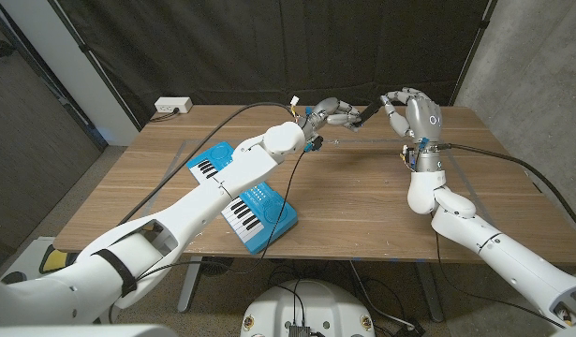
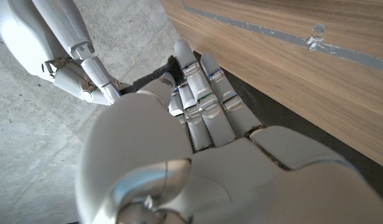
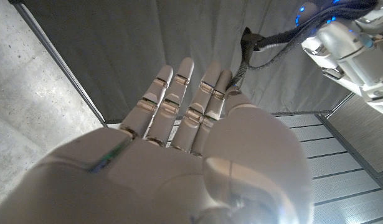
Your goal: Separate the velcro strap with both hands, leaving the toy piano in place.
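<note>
Above the table's far edge, a short black velcro strap [image 1: 366,113] hangs in the air between both hands. My left hand [image 1: 331,115] grips its left end with curled fingers. From the right, my right hand [image 1: 406,105] pinches the other end with its fingertips. In the left wrist view the strap [image 2: 143,81] runs from my own fingers [image 2: 197,87] to the right hand's fingertips [image 2: 94,87]. The right wrist view shows a dark piece of strap [image 3: 239,73] beside my thumb. The blue toy piano [image 1: 259,208] lies on the table's left half, partly under my left arm.
A wooden table [image 1: 362,206] with tape marks spans the head view. A white power strip [image 1: 172,106] sits at the far left corner, and black cables run along both arms. A black curtain hangs behind, with a concrete wall at the right.
</note>
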